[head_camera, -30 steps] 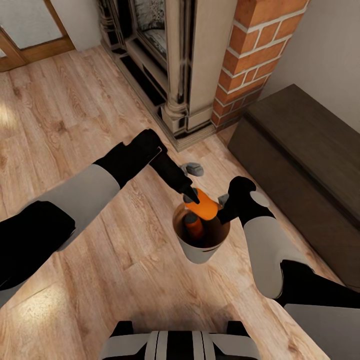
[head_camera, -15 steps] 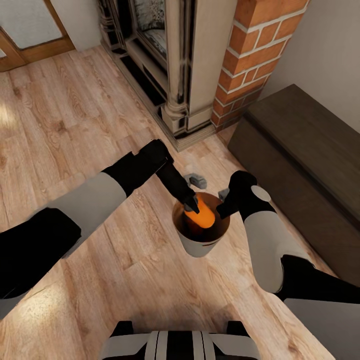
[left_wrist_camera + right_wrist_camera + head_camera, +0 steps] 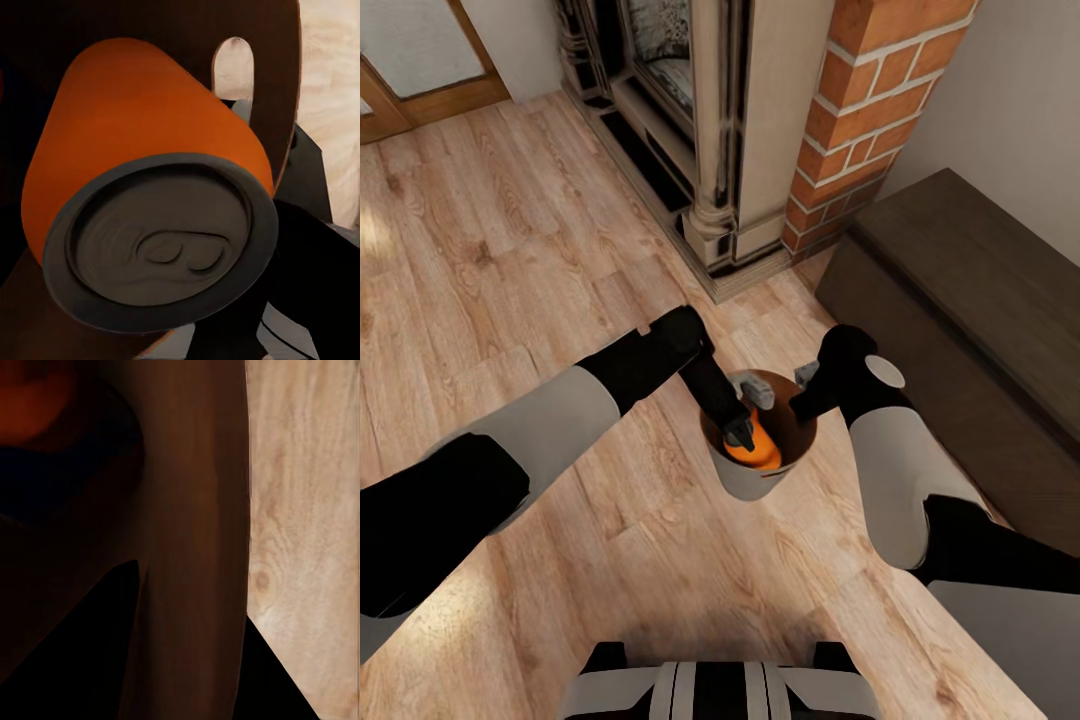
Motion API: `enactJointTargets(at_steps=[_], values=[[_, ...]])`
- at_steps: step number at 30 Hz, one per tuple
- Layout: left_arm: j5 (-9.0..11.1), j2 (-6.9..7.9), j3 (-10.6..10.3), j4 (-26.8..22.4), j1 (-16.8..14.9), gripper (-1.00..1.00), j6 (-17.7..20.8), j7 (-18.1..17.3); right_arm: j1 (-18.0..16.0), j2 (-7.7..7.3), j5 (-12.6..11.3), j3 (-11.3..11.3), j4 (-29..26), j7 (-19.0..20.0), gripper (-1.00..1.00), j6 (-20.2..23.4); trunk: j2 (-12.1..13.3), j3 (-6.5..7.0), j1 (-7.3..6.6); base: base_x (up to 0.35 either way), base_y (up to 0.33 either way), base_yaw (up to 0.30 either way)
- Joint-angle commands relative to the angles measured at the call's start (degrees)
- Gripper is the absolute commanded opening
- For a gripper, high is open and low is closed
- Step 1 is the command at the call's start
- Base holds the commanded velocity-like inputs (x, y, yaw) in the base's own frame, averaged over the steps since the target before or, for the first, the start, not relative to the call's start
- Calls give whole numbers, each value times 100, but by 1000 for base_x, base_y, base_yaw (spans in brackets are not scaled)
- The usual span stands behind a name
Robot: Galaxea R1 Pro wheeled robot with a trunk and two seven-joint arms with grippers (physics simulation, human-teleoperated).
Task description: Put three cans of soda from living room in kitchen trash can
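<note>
My left pincer point(image 3: 740, 432) has sunk into the bin point(image 3: 752, 481), gripping an unlabelled orange can point(image 3: 760, 450); right pincer point(image 3: 802, 392) clamps the bin's rim.

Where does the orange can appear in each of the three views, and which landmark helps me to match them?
Head view: the orange can lies inside the bin, centre of the picture, at the left gripper.
Left wrist view: it is large, end-on, at centre-left.
Right wrist view: a dim orange patch at the upper left may be it; I cannot tell.
Shared landmark: the bin's brown inner wall.
</note>
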Motion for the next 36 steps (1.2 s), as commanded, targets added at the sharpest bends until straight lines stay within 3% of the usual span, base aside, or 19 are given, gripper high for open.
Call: enactJointTargets(at_steps=[1,22,23,36], values=[[83,-2,-8,-5,32,-100,33,2,-14,2,-51,-15,0,19,-100,58,0,0,0,0,0,0],[99,-21,-9,-11,77,-100,33,232,-57,2,-69,1,7,121,-100,58,0,0,0,0,0,0],[99,-21,-9,-11,77,100,33,232,-57,2,-69,1,7,127,-100,58,0,0,0,0,0,0],[92,34,22,-19,76,100,33,305,-58,2,-67,-6,9,148,-100,58,0,0,0,0,0,0]])
